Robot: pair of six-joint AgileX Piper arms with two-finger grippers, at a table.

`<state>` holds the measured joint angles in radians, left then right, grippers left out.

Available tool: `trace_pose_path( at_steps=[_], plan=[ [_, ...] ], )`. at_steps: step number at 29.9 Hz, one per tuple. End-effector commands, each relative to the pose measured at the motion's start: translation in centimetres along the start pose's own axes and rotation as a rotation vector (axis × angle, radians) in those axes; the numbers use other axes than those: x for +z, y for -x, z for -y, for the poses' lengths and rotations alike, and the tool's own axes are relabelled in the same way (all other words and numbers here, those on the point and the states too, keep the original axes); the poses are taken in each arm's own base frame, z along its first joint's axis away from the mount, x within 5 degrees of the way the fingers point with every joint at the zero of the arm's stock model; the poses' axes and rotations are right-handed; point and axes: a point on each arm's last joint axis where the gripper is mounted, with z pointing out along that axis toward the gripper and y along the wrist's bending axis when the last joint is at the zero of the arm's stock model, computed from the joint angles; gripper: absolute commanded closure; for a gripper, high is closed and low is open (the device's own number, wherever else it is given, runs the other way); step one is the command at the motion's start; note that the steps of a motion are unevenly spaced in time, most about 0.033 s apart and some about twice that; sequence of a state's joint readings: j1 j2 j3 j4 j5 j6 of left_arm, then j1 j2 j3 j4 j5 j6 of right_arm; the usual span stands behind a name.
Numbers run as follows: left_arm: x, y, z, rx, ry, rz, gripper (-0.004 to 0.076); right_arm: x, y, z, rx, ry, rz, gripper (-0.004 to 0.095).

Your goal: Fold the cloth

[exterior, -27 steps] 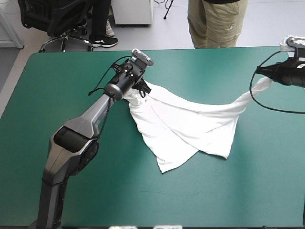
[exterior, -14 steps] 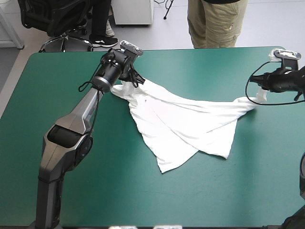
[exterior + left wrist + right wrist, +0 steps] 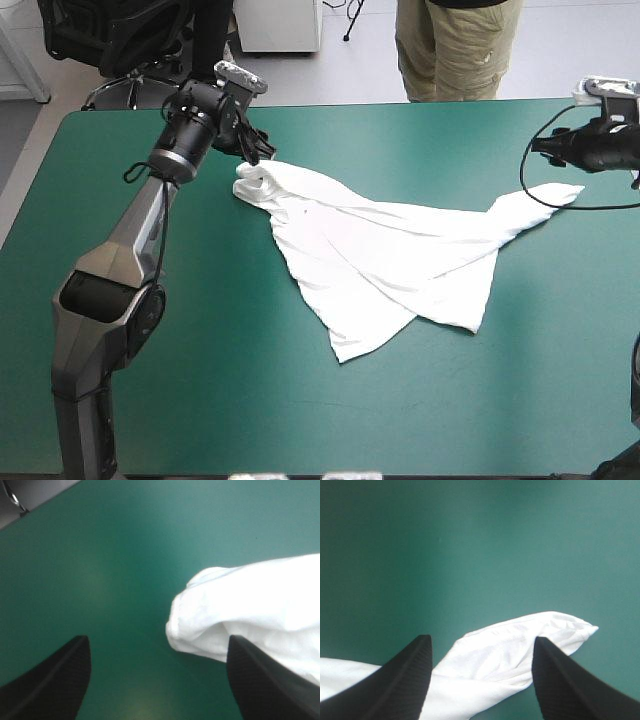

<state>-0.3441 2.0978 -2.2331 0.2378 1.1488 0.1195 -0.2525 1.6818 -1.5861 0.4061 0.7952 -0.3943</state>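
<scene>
T-shirt (image 3: 390,260) lies loosely spread mid-table on teal-green cover (image 3: 200,380). Left gripper (image 3: 157,642) at its 10 o'clock corner, fingers spread, empty. Right gripper (image 3: 482,639) at 2 o'clock tip, likewise spread, pinching nothing.

Left gripper (image 3: 260,153): upper left of the high view, fingers visible below its own wrist.
Right gripper (image 3: 545,148): right edge, fingers too small to tell.
T-shirt (image 3: 260,600): cut off in both wrist views.
</scene>
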Motion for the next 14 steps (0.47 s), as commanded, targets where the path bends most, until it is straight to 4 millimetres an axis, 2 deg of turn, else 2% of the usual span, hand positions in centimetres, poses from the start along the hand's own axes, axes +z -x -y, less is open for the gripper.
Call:
trace_pose_path(
  at_steps=[1,5,8,11,14],
  plan=[
    [-9.8,0.8,-2.8,-0.024,0.085,0.19,0.0174,-7.0,2.8,-2.0,-0.038,0.029,0.146,0.0345],
    [-16.4,-0.5,-4.3,-0.044,0.115,0.264,0.018,-11.9,3.0,-4.0,-0.066,0.079,0.186,0.0345],
    [-19.9,-1.7,-4.8,-0.029,0.126,0.274,0.018,-15.6,2.3,-5.6,-0.083,0.124,0.201,0.0345],
    [-20.9,-2.5,-5.1,-0.037,0.127,0.254,0.0182,-18.6,1.3,-7.0,-0.096,0.176,0.201,0.0345],
    [-19.1,-3.1,-5.4,-0.065,0.067,0.204,0.0197,-20.6,0.4,-8.3,-0.101,0.251,0.184,0.0345]
  ],
)
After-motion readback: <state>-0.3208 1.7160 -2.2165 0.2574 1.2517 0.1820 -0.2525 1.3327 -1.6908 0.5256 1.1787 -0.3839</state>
